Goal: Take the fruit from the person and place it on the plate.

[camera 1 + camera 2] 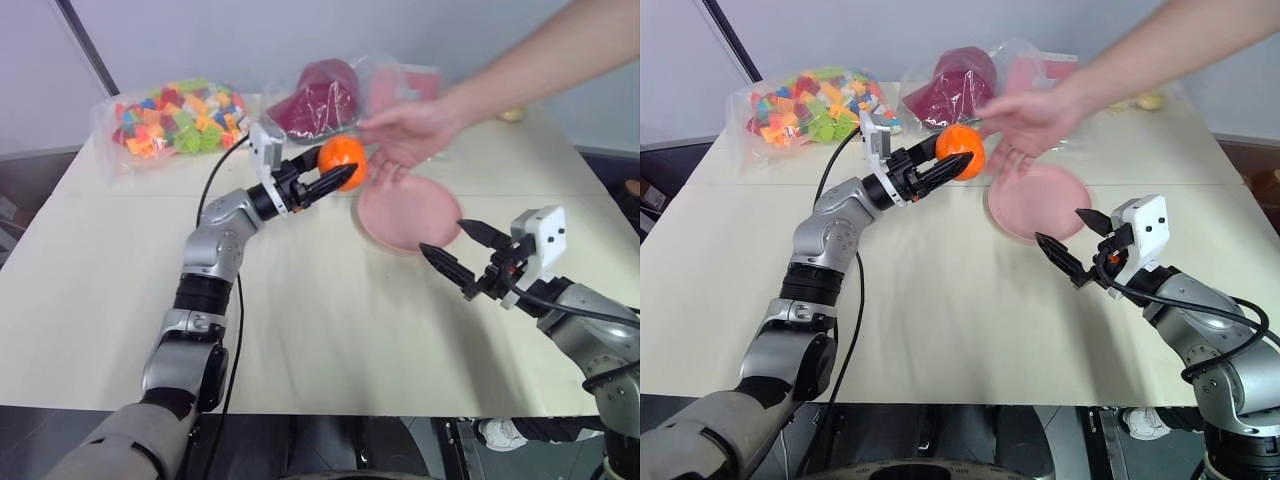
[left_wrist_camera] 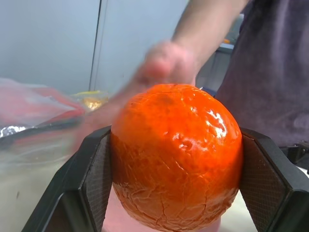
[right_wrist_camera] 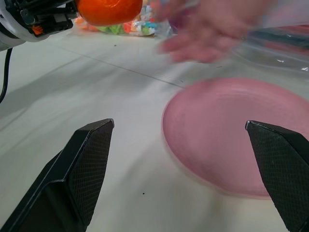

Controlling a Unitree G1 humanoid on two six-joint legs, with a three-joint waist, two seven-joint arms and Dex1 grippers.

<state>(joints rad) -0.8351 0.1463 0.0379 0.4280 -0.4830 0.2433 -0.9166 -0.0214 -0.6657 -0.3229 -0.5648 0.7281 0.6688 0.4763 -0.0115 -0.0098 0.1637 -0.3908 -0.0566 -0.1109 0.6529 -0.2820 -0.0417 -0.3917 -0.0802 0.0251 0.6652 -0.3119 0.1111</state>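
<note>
Left gripper: pinching fruit | at plate's 10 o'clock | right gripper: spread | person's hand just beside fruit

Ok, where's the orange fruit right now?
The fruit is clamped in the left claw, raised above the table just left of the pink plate, with the person's hand close beside it.
</note>
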